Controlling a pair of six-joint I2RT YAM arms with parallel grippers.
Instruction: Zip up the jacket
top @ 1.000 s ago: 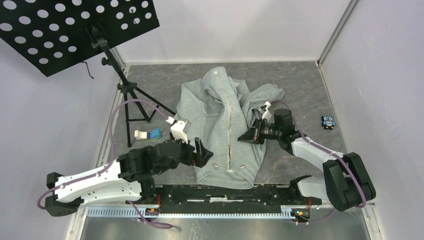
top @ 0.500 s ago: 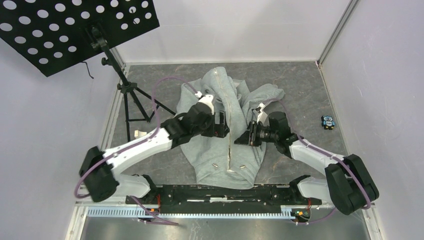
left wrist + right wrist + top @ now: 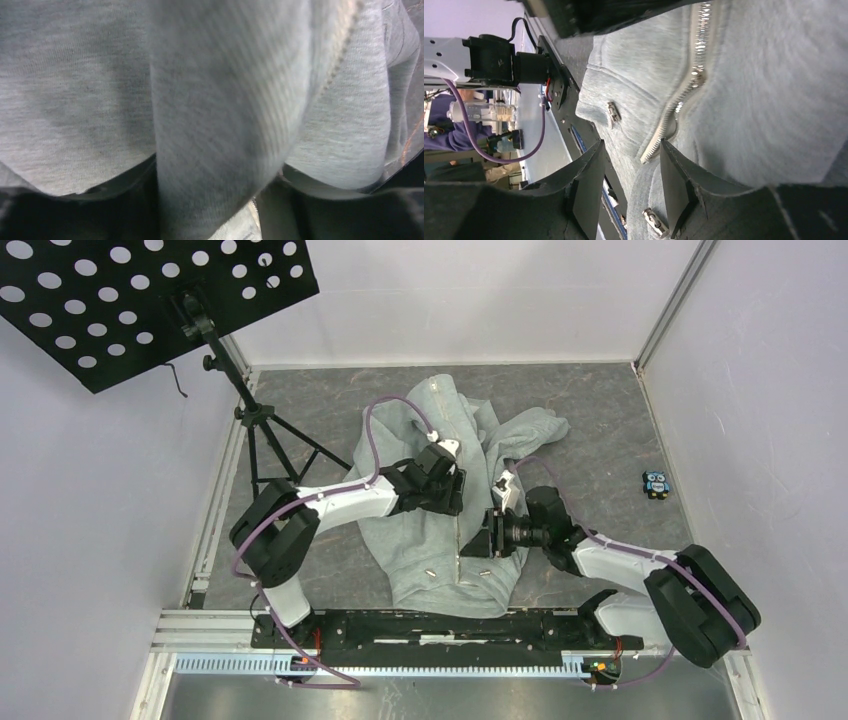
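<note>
The light grey jacket [image 3: 410, 550] lies flat mid-table, collar at the far end, its pale zipper [image 3: 459, 560] running toward me. My left gripper [image 3: 452, 490] sits on the jacket halfway along the zipper. In the left wrist view a fold of jacket [image 3: 220, 125] fills the gap in my left gripper [image 3: 215, 200]. My right gripper [image 3: 480, 543] hovers low at the lower part of the zipper. In the right wrist view my right gripper [image 3: 631, 150] stands open, with the toothed zipper [image 3: 684, 90] ending just ahead of it and the metal slider [image 3: 696, 75] further up.
A tripod [image 3: 255, 430] carrying a black perforated panel [image 3: 150, 300] stands at the far left. A small owl figure [image 3: 656, 483] lies by the right wall. The black base rail [image 3: 440, 625] runs along the near edge under the hem. Metal snaps [image 3: 612, 114] dot the jacket's lower front.
My left arm swung from the near left up onto the jacket's middle, and its jaws closed in on fabric. My right gripper slid nearer along the zipper and opened.
</note>
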